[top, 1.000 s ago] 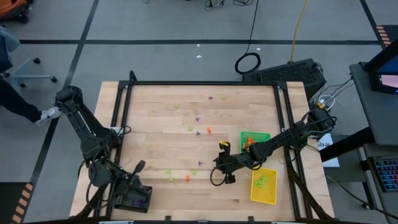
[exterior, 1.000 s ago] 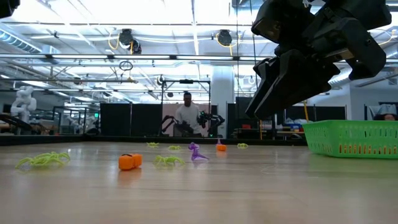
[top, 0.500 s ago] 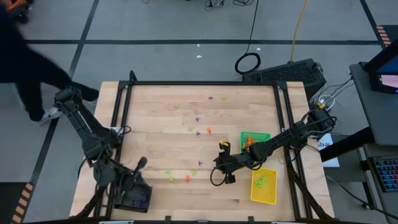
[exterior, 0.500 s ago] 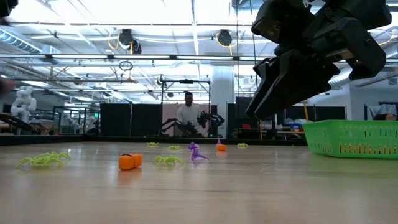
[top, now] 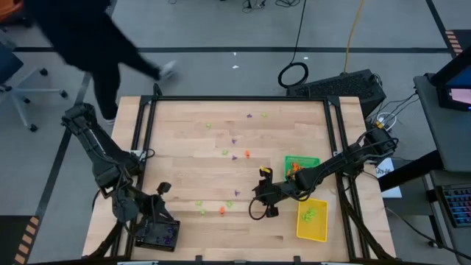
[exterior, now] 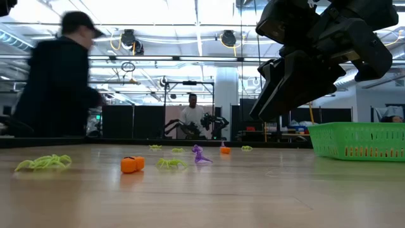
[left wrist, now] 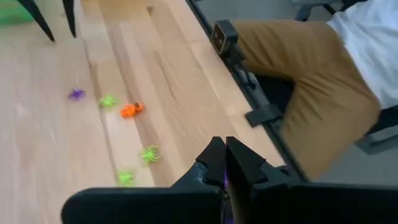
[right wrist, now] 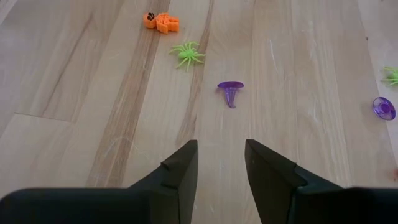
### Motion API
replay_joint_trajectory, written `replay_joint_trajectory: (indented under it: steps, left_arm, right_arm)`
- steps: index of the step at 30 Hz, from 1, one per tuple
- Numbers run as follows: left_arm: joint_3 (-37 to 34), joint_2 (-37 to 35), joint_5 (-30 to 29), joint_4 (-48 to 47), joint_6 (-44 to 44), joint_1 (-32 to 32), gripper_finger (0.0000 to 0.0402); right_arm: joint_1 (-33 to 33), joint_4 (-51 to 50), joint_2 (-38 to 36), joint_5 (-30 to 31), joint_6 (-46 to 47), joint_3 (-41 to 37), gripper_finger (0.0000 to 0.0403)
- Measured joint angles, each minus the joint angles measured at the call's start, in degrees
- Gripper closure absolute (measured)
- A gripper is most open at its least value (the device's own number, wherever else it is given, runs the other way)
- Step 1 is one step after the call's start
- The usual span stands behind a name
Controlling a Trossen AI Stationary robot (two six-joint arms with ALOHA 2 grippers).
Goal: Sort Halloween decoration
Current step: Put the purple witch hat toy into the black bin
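Right hand (top: 259, 193) hangs just above the tabletop (top: 184, 132), lower centre of the high view, fingers (right wrist: 180, 168) parted partway with nothing between them. Left hand (top: 163, 190) sits at lower left of the high view, above the black tray (top: 156, 237); fingers (left wrist: 214, 158) pressed together. A sliver of purple shows at the tips in the left wrist view, but cannot tell whether a trinket is pinched there.

Trinkets loose on the tabletop. Right wrist view: purple mushroom-shaped piece (right wrist: 231, 88) straight ahead of the finger gap at frame centre; lime spider (right wrist: 186, 55) and orange pumpkin figure (right wrist: 160, 21) beyond it toward upper left; purple disc (right wrist: 384, 107) at right edge. High view: more pieces scattered around mid-table. Green basket (top: 301, 165) (orange pieces inside) and yellow tray (top: 312, 220) (lime pieces) sit lower right; black tray holds purple.

Judgement: step in hand is the left hand's drop of a thin purple piece into the black tray.

To do it well:
- Move until the piece hangs over the middle of the tray, then descend.
- Bring tips down low over the tray; a high release could let the piece bounce out.
- Open over the tray, not its rim.
- Keep clear of the tray walls; avoid knocking them.
- Lift straight up before moving away from the tray.

A person is walking past the upper left table corner.
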Motion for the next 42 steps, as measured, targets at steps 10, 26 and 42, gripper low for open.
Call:
replay_joint_trajectory:
  steps: [10,26,42]
  left_arm:
    - [8.69,10.56,6.39,-8.63,-13.17,-0.01,0.0401]
    - [11.74,25.47,11.51,-14.97,-29.27,-0.71,0.0402]
    - [11.72,26.33,8.13,-14.20,-38.22,-4.21,0.0388]
  right_arm:
    - [0.00,0.00,0.00,0.05,-0.22,0.00,0.0284]
    - [0.00,0.00,0.00,0.05,-0.22,0.00,0.0284]
    - [-0.02,0.00,0.00,0.05,-0.22,0.00,0.0284]
